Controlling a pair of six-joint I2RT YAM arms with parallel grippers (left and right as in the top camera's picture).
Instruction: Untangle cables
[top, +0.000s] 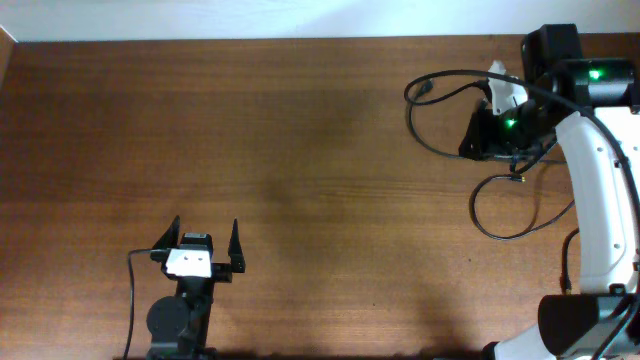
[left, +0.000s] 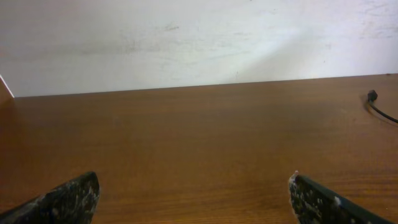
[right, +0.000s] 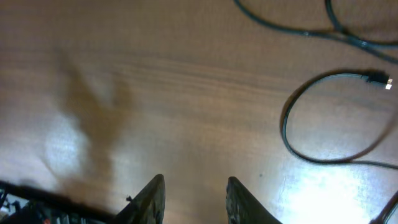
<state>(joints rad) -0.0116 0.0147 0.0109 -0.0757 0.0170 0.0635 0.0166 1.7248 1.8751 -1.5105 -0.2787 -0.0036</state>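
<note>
Thin black cables lie at the table's far right. One cable (top: 440, 78) loops out from beside the right arm, and its plug end (left: 372, 96) shows at the edge of the left wrist view. A second cable (top: 505, 232) curls nearer the front; its loop (right: 292, 134) ends in a metal-tipped plug (right: 378, 78). My right gripper (top: 472, 148) (right: 196, 186) hovers over bare wood left of that loop, jaws partly open with nothing between them. My left gripper (top: 206, 228) (left: 193, 186) stands wide open at the front left, far from the cables.
The brown wooden table (top: 300, 150) meets a white wall (left: 186, 37) at the back. The right arm's white body (top: 600, 200) stands over the table's right edge. A thin black wire (top: 131, 300) runs from the left gripper down beside the arm.
</note>
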